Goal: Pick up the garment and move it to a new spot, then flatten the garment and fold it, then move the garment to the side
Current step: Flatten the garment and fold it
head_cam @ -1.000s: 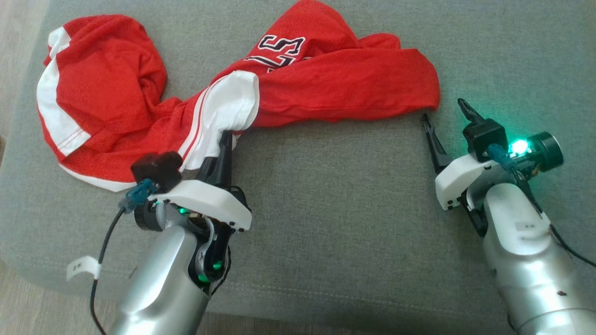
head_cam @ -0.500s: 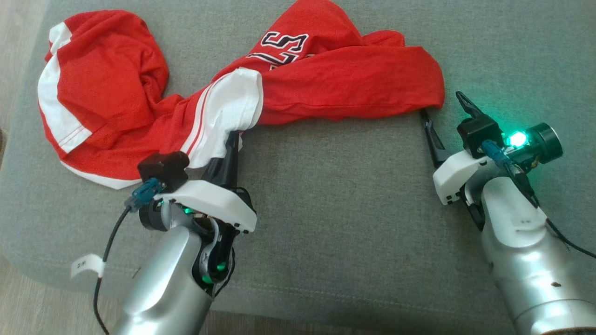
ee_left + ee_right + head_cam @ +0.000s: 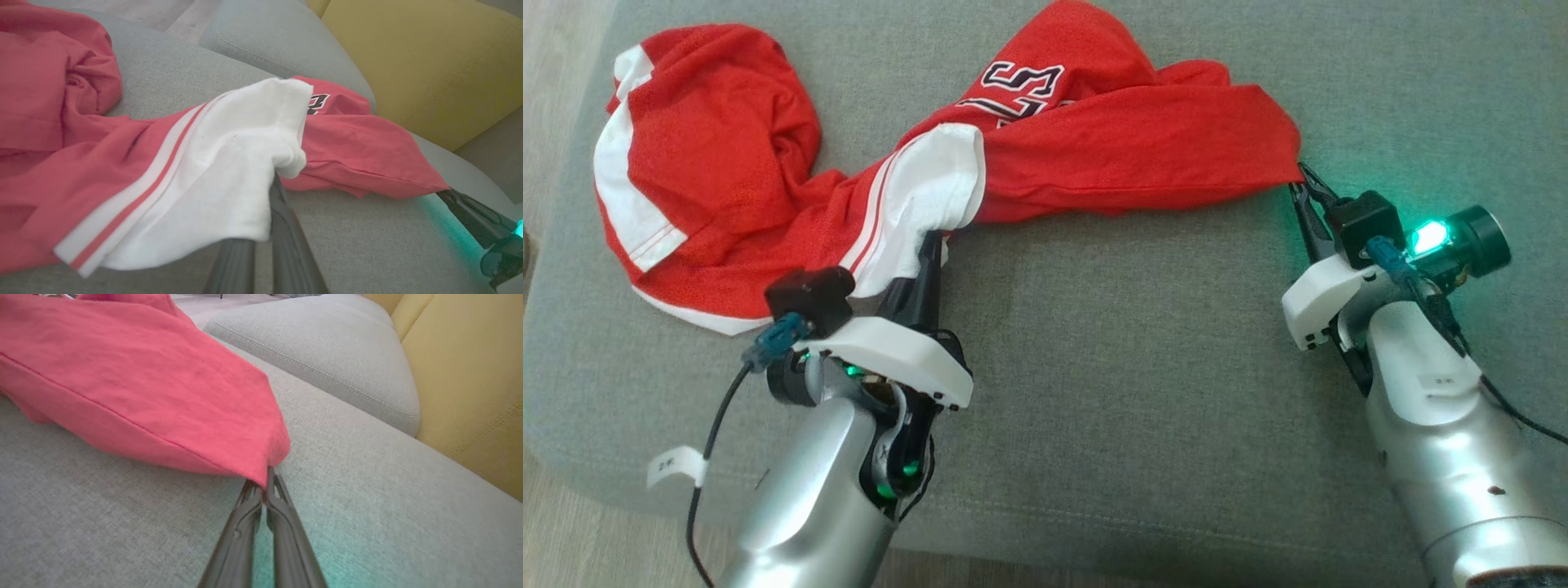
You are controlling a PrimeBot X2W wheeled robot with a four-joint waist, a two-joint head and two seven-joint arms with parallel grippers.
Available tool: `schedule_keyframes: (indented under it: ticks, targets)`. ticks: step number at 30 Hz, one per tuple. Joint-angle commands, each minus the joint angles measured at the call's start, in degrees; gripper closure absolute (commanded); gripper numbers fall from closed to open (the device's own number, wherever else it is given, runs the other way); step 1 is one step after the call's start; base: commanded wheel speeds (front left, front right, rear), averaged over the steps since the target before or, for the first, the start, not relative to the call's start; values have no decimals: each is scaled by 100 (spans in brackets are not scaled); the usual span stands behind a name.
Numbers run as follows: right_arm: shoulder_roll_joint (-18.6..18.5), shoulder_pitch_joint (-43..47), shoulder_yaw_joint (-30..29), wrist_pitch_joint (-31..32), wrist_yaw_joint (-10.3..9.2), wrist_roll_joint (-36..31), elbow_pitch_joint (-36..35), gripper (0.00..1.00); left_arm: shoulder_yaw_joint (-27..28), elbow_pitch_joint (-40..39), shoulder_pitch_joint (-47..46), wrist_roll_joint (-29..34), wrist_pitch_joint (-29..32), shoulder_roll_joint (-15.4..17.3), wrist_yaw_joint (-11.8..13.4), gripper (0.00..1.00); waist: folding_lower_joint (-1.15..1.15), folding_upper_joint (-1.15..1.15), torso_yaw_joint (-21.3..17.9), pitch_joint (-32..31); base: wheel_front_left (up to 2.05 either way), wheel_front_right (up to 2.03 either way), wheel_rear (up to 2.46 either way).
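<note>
A red garment [image 3: 1094, 147] with white panels and dark lettering lies crumpled across the grey cushion [image 3: 1111, 351]. My left gripper [image 3: 931, 245] is shut on its white sleeve part [image 3: 229, 163], the fingertips hidden under the fabric. My right gripper [image 3: 1303, 180] is shut on the garment's red right corner [image 3: 265, 457], and in the right wrist view the two dark fingers [image 3: 245, 522] meet at the cloth's tip. The left wrist view also shows the right gripper [image 3: 453, 196] at the garment's far corner.
The grey cushion's front edge [image 3: 1094, 523] runs just below both arms, with wooden floor [image 3: 556, 73] to the left. A second grey cushion [image 3: 327, 347] and a yellow backrest [image 3: 429, 53] stand behind the garment.
My right gripper moved forward to the garment's red corner and closed on it; it stood open a second ago. The left gripper kept its hold on the white part.
</note>
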Motion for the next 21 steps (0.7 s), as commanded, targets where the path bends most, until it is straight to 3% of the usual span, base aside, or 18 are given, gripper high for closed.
schedule_keyframes:
  ticks: [1,8,21]
  targets:
    - [76,-127,85,-77,40,-53,-211,100,195,-169,-121,-37,-43,108,33,100,0,0,-18,-40,0,0,0]
    - [-285,-31,189,-78,40,-171,-406,100,199,-365,-95,-60,58,325,-49,100,0,0,-172,-473,0,0,0]
    - [-1455,-599,1054,195,40,368,-960,100,462,-1689,-467,110,714,1274,61,100,0,0,-744,-1862,0,0,0]
